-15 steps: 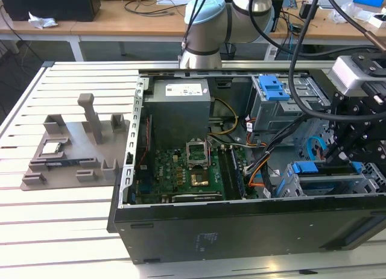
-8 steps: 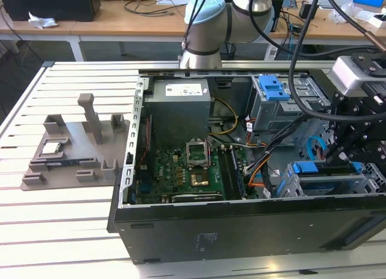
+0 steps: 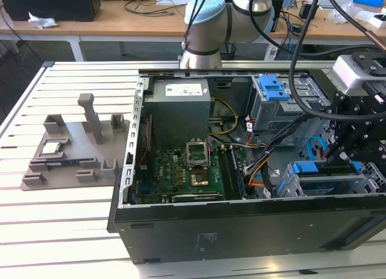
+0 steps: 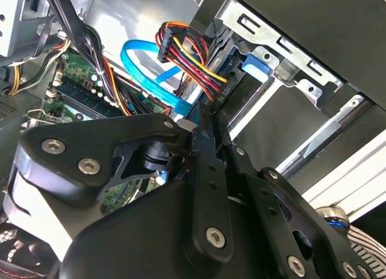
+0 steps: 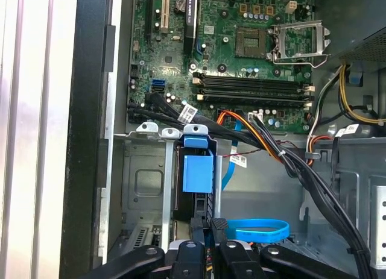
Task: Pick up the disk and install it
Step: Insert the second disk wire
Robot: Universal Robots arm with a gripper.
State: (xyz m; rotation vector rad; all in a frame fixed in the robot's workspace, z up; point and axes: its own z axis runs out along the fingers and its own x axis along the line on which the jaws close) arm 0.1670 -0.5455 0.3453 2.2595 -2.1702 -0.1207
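Pale-blue-capped silver arm (image 3: 208,17), black cables, apparently screw-studded black gripper (image 4: 205,119).

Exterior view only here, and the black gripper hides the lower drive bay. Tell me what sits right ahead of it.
Observer: In the first wrist view the disk, edge-on with its blue plastic rail towards the camera, stands in the silver metal bay, in line with the gripper.
Operator: Report any cables close to it.
Observer: In the second wrist view a bundle of red, yellow and black wires ends at a dark connector just beyond the gripper's tip, next to a light blue flat cable.
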